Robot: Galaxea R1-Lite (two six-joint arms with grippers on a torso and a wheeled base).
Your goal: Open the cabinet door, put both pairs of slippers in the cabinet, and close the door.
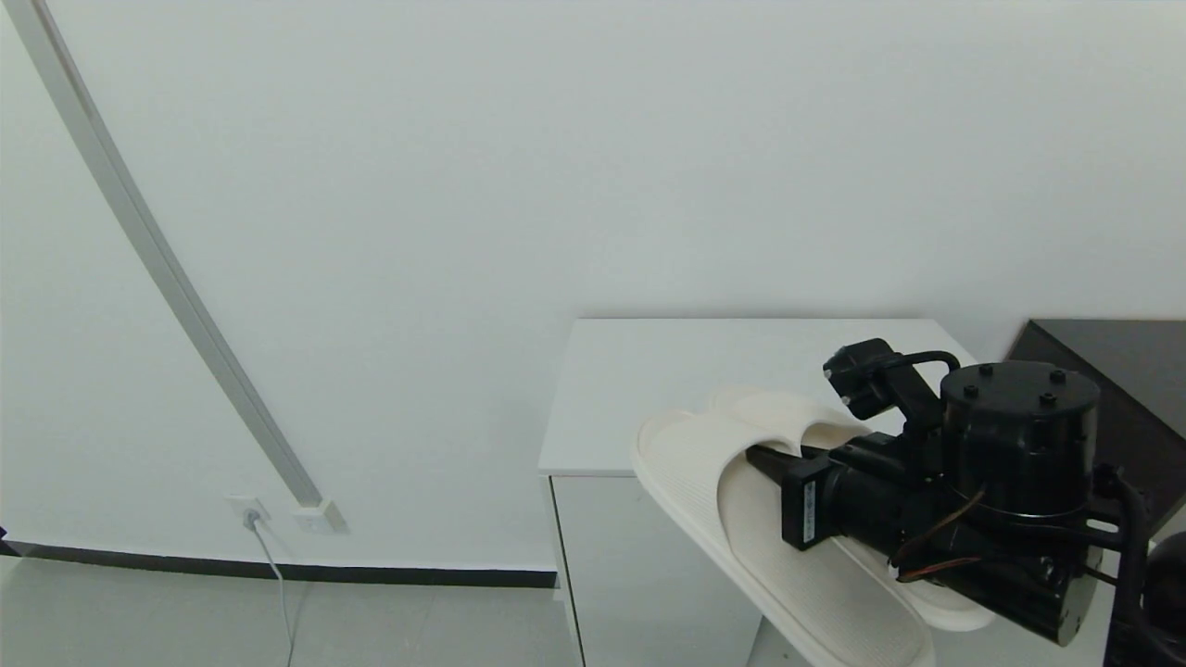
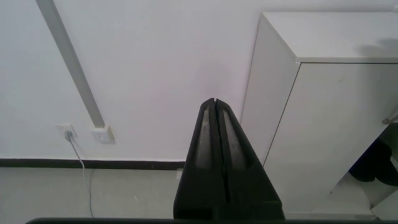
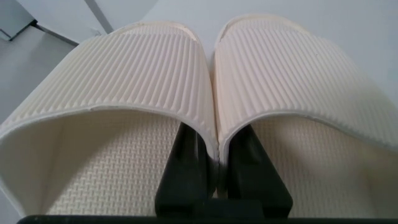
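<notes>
The pair of cream slippers (image 1: 704,463) is judged to be light, soft foam that will flex and sag rather than slip, so it is best gripped at the straps. There the right claw (image 3: 216,149) is clamped on the two adjoining inner strap walls, one finger inside each slipper, and the pair is held aloft near the front top edge of the white cabinet (image 1: 649,556). Finely ribbed straps and pebbled footbeds are seen, the two slippers touching side by side, while the left claw (image 2: 214,109) is pressed together on nothing, apart from the cabinet.
</notes>
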